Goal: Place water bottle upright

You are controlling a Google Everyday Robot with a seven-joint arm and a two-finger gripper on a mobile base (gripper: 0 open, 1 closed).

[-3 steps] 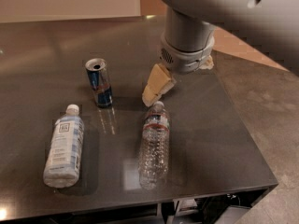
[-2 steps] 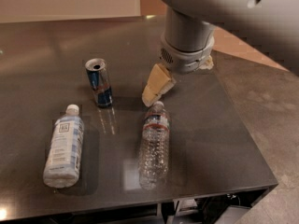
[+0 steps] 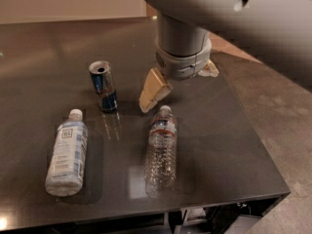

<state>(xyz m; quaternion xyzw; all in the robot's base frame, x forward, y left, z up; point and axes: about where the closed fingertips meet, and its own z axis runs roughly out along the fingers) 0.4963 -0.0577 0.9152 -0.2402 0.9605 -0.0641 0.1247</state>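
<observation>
The water bottle (image 3: 161,150) lies on its side on the dark table (image 3: 229,140), clear and ribbed, with a red-and-blue label band. Its white cap (image 3: 165,110) points to the far side, toward the arm. My gripper (image 3: 178,89) hangs from the grey wrist just beyond the cap, above the table. Its tan fingers are spread: one finger (image 3: 152,91) reaches down to the left of the cap, and the other (image 3: 210,70) peeks out behind the wrist on the right. The gripper holds nothing.
A blue-and-silver drink can (image 3: 103,86) stands upright to the left of the gripper. A whitish opaque bottle (image 3: 67,152) lies on its side at the front left. The table's right edge (image 3: 258,135) and front edge are close, with floor beyond.
The arm and gripper have shifted slightly left, closer to the bottle's cap. The bottle, the can and the whitish bottle have not moved.
</observation>
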